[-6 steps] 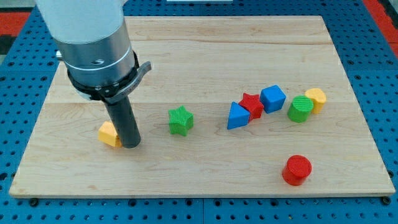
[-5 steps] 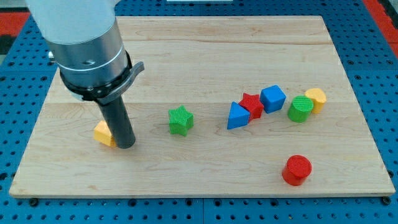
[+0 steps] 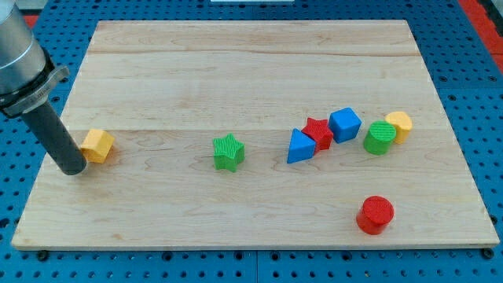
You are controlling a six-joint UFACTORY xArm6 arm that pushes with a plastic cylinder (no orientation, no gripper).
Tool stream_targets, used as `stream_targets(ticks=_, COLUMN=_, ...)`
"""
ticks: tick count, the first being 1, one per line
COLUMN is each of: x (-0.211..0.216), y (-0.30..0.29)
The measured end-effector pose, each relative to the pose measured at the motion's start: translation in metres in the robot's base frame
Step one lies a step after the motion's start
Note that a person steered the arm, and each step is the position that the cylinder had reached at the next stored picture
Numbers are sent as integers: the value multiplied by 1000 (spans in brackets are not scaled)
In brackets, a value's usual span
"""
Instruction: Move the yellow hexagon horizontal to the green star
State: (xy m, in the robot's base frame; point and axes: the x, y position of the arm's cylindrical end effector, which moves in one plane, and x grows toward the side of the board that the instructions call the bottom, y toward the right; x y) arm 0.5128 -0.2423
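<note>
While the wooden counter fills most of the view, a dark rod reaches down from the arm's grey body at the view's upper left. My tip rests on the wood near the counter's left edge. This arm carries no claw, only the rod, so nothing opens, closes or holds anything.

Just to the right of the rod sits the yellow hexagon, touching it or nearly so; I cannot tell which. It lies well to the left of the green star, at roughly the same height in the view, with bare wood between them.

Further right is a tight cluster. A blue triangle sits against a red star, and a blue cube sits against the star's upper right side, the three forming a line that climbs toward the right. Beyond a small gap, a green cylinder stands touching a yellow block behind it to the right; that block's shape is partly hidden.

Alone near the view's bottom right stands a red cylinder, well apart from everything else.
</note>
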Motion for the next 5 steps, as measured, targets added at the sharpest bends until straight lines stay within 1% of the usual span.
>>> stream_targets(ticks=3, x=1, y=0)
stream_targets(ticks=5, x=-8, y=22)
